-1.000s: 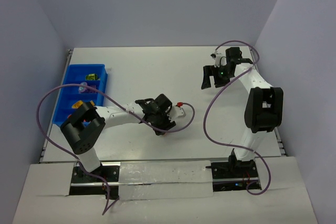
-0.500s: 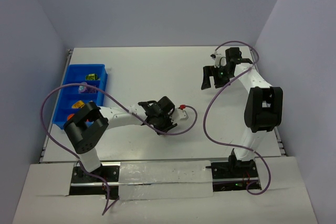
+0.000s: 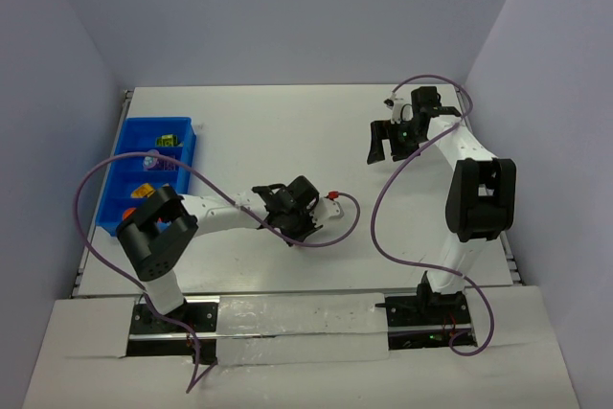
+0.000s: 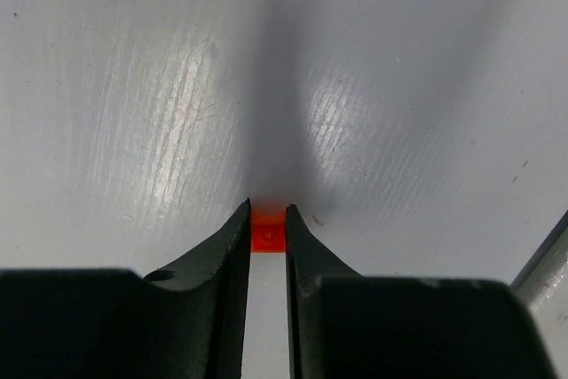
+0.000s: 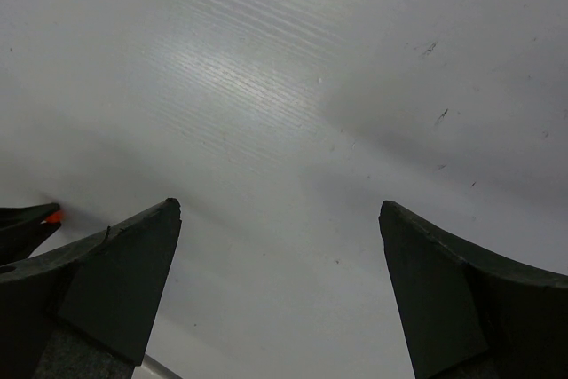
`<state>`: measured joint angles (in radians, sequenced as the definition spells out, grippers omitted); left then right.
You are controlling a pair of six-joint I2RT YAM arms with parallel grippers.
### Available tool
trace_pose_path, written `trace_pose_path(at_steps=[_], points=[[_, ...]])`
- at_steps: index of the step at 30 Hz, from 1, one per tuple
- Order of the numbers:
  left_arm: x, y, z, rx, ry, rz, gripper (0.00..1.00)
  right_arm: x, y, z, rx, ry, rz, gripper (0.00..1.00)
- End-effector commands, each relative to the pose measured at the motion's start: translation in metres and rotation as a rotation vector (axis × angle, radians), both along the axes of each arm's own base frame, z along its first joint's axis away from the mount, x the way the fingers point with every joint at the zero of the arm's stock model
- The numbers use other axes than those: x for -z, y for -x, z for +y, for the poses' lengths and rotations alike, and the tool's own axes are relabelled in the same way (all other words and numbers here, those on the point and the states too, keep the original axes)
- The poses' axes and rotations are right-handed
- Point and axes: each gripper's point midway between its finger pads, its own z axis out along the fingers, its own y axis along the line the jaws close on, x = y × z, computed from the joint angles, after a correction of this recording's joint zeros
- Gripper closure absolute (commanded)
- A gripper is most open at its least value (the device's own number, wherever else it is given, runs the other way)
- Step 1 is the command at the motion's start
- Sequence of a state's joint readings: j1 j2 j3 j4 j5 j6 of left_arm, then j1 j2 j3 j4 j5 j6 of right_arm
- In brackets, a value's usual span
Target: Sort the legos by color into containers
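My left gripper [image 4: 267, 216] is low over the white table, its jaws nearly closed with a tiny orange lego [image 4: 267, 232] pinched between the tips. In the top view this gripper [image 3: 305, 227] is at mid-table and hides the brick. The blue tray [image 3: 129, 171] lies at the left edge. It holds a yellow-green lego [image 3: 168, 141], a purple one [image 3: 152, 156] and an orange one [image 3: 146, 189] in separate compartments. My right gripper [image 3: 387, 144] is open and empty at the back right, over bare table [image 5: 280, 210].
A purple cable with a red-and-white connector [image 3: 331, 197] loops in the air just right of the left gripper. Another purple cable [image 3: 383, 227] hangs from the right arm. A small orange spot [image 5: 53, 216] shows at the left edge of the right wrist view.
The left gripper shifted slightly right and down over the last second and is still moving slowly. The right arm has not moved.
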<state>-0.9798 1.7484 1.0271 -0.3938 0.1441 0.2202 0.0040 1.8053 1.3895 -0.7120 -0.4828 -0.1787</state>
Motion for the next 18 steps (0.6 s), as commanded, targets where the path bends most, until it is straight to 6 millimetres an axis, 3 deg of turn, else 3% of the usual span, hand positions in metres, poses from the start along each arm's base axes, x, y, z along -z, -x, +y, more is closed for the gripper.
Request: trace_pose_path(at_steps=[1, 8, 15, 18], points=[[-0.020, -0.008, -0.002, -0.020, 0.029, -0.021, 0.81, -0.012, -0.010, 0.002, -0.017, -0.001, -0.036, 0.00], [-0.045, -0.021, 0.001, -0.050, 0.056, -0.037, 0.93, -0.012, -0.010, 0.002, -0.017, 0.000, -0.037, 0.00], [-0.063, -0.035, 0.013, -0.114, 0.078, -0.039, 0.97, -0.012, -0.009, 0.003, -0.020, -0.005, -0.036, 0.00], [-0.078, -0.057, 0.040, -0.213, 0.082, -0.040, 0.97, -0.014, -0.009, 0.003, -0.019, -0.005, -0.040, 0.00]])
